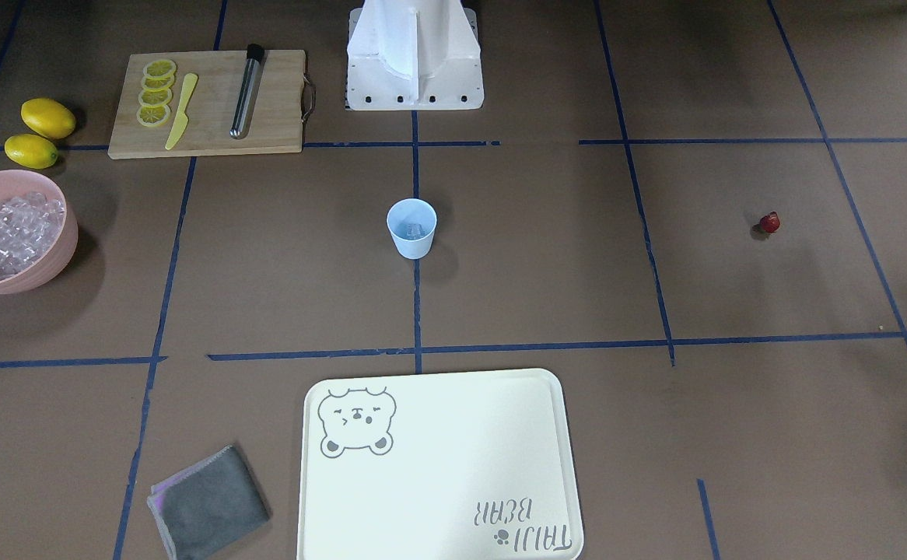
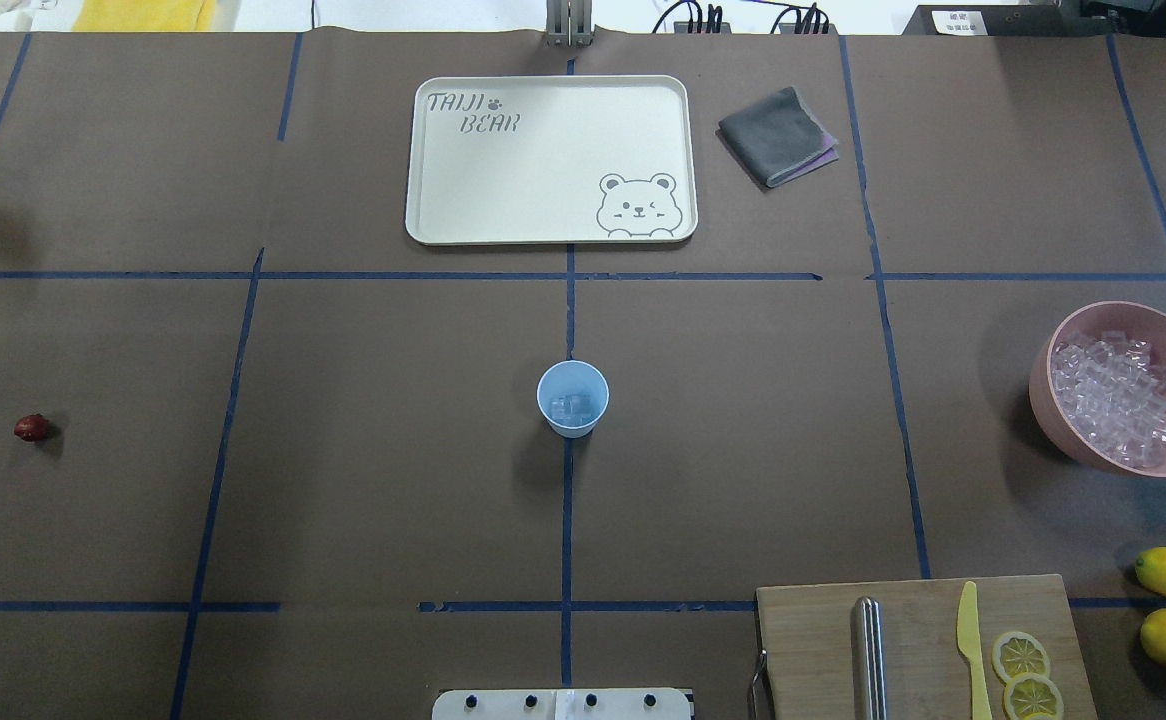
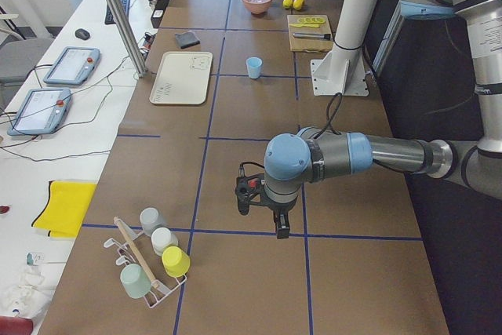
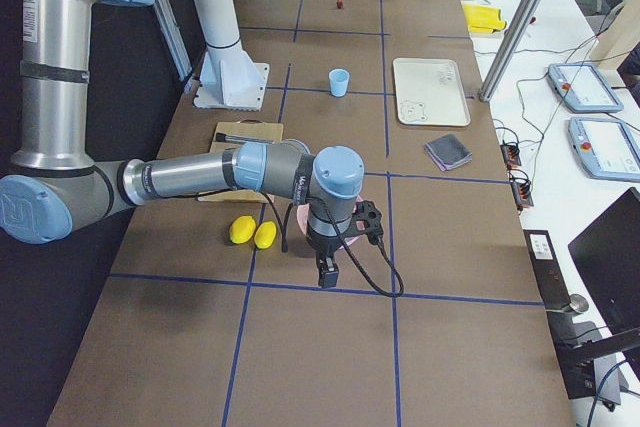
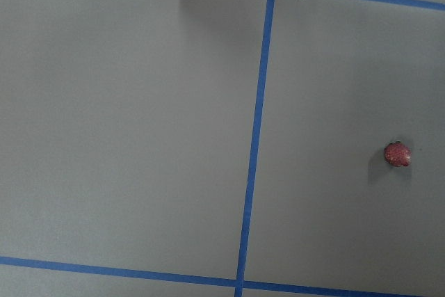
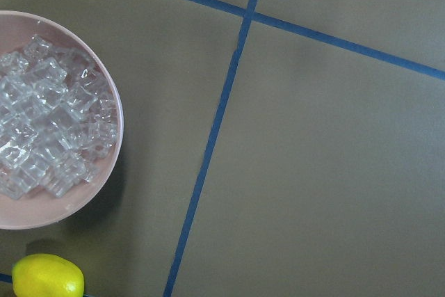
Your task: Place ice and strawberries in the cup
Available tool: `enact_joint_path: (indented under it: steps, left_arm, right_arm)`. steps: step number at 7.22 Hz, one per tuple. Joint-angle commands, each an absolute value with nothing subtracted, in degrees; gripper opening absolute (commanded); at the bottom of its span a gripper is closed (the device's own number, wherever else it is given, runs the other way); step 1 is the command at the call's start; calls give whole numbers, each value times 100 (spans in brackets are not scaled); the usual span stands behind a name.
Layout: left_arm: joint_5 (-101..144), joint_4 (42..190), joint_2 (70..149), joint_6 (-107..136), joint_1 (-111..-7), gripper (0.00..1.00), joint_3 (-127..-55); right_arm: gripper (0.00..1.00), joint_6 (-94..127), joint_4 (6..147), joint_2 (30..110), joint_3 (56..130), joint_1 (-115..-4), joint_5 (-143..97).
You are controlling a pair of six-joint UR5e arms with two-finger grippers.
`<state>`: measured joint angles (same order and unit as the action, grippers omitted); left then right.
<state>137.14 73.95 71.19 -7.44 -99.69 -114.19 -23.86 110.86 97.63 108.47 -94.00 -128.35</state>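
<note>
From the front-facing camera we see the cup (image 1: 411, 228) upright at mid-table (image 1: 547, 295) with a few pieces of ice (image 1: 412, 230) inside, the strawberry (image 1: 769, 223) well apart on the robot's left, and the pink bowl (image 1: 61, 253) heaped with more ice on its right; overhead shows the same layout. In the side views the left gripper (image 3: 281, 231) and right gripper (image 4: 327, 275) hang over the table, and we cannot tell whether their fingers are spread or pressed together. The left wrist view shows the strawberry lying alone, the right wrist view the bowl near a lemon (image 6: 47, 277)
</note>
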Motion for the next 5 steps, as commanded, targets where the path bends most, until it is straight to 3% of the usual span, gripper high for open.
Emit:
enact_joint_path:
  steps: [1, 3, 5]
  left_arm:
    - [13711, 7400, 7180, -747, -9967, 100, -11268]
    - [13711, 7391, 7181, -764, -9941, 100, -11382]
    - [14034, 7759, 7198, -217, -9146, 100, -11286]
  right_arm:
    - [100, -2347, 10804, 9826, 10697, -9396, -12841]
    - [100, -2320, 10635, 9783, 10617, -9396, -12850]
    - [100, -2312, 10635, 9826, 10600, -9396, -12850]
